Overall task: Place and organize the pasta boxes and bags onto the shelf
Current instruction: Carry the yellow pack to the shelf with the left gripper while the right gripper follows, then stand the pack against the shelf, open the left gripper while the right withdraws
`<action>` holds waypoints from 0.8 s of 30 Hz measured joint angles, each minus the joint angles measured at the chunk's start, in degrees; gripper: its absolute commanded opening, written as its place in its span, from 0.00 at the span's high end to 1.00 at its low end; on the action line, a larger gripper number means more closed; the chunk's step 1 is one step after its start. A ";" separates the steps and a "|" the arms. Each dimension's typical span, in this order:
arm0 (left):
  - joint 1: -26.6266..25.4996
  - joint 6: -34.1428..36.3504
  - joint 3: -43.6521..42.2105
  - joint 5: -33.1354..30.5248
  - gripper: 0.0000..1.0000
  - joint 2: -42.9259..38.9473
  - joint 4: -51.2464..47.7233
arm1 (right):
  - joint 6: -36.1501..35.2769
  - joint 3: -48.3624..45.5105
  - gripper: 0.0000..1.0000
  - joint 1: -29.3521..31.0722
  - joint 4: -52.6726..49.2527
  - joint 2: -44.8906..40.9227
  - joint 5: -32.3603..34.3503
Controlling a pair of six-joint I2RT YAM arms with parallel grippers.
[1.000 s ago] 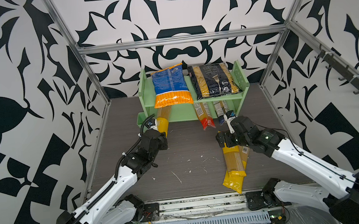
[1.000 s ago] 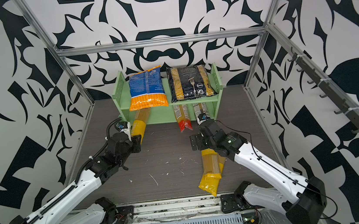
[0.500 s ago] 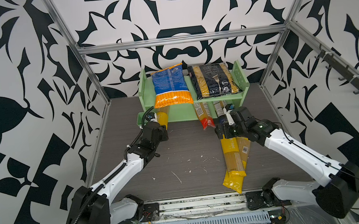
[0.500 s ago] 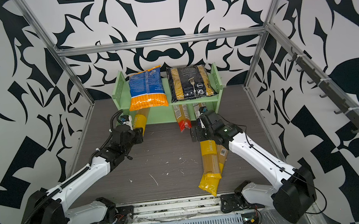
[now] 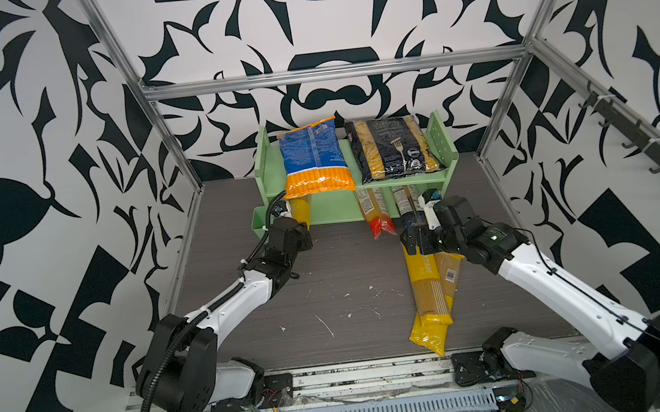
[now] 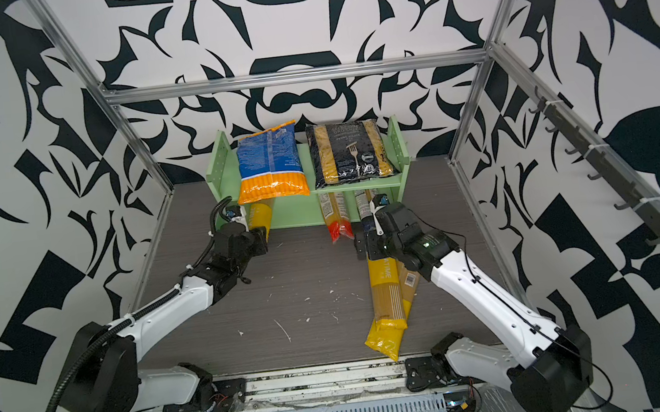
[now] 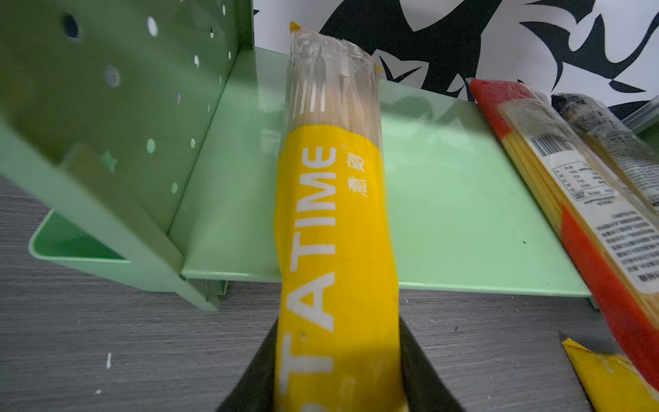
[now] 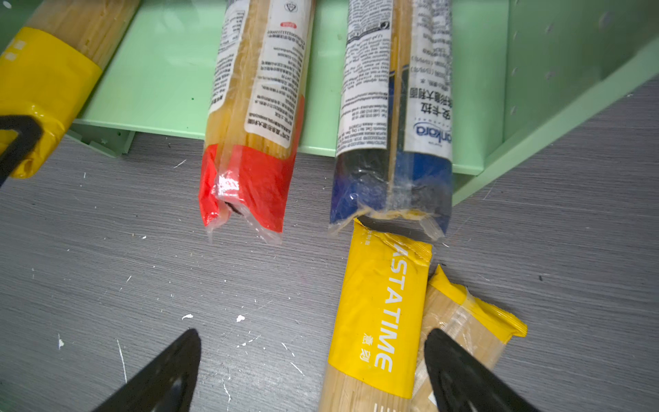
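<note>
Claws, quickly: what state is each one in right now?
Left claw: closed on the yellow spaghetti pack, whose far end lies on the shelf lower tier.
Right claw: open, holding nothing.

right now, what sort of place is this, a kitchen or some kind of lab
Likely a robot test cell: an aluminium frame boxes it in, black-and-white patterned walls surround it, and the left arm and right arm sit on a front rail.
</note>
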 measured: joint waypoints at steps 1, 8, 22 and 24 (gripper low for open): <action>0.13 0.00 0.02 0.00 0.74 0.22 0.28 | 0.07 0.00 0.00 0.00 -0.24 -0.24 0.13; 0.61 -0.87 0.02 0.48 0.24 0.63 3.41 | 1.11 -0.17 0.00 0.00 -1.84 -1.33 0.96; 0.57 -3.06 0.02 4.48 0.03 -10.47 1.03 | 4.20 -3.69 0.00 0.02 -3.17 -5.31 2.97; 0.17 -3.21 0.00 4.74 0.03 -12.85 -0.59 | 5.33 -4.90 0.00 0.48 -3.69 -5.99 4.39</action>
